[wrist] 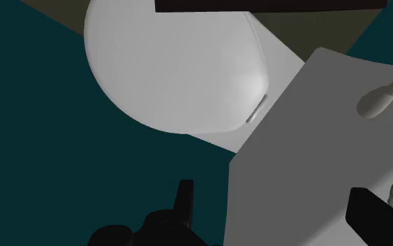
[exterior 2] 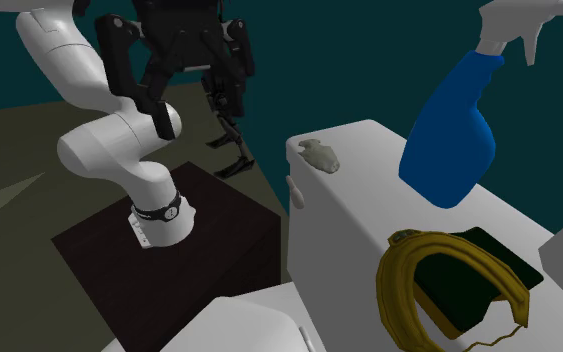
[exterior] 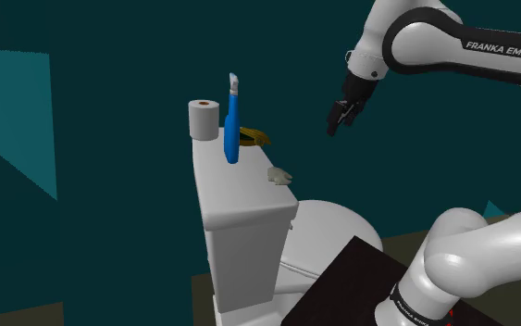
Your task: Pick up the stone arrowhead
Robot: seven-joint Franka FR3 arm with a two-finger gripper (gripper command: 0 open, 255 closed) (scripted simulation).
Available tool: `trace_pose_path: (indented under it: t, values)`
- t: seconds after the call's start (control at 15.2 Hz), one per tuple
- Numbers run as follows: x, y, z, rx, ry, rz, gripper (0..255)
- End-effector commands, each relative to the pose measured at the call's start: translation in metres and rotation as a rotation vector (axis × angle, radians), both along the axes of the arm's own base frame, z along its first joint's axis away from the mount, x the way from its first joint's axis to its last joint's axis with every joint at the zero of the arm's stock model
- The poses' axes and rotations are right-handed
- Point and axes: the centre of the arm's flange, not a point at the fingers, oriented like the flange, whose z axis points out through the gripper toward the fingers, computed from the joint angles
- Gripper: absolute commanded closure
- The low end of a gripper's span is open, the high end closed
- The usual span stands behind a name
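Open, empty gripper (exterior: 341, 119) above the toilet tank; pale arrowhead (exterior: 279, 174) lies on the tank lid.

A white toilet (exterior: 244, 264) stands against dark teal walls, its seat lid (exterior: 334, 227) closed, beside the dark box stand (exterior: 341, 278) from which the white arm (exterior: 471, 255) reaches up and over. On the flat tank lid (exterior: 235, 194) stand a blue spray bottle (exterior: 231, 137) and a white paper roll (exterior: 204, 120). A yellow horseshoe-shaped thing (exterior: 257, 139) lies behind the bottle. The black fingers stand well apart and clasp nothing. The small grey-beige arrowhead rests alone at the lid's end nearest the stand, by the edge, below the gripper and not touching it.
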Motion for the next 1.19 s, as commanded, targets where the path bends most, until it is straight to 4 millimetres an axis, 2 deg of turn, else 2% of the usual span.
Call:
trace_pose_path:
  t: [0.0,0.99,1.12]
  values:
    - [0.0,0.0,0.0,0.0,0.0,0.0,0]
    - [0.071,0.171,-0.068,0.076,0.177,-0.183,0]
    - [0.074,0.176,-0.075,0.078,0.182,-0.188,0]
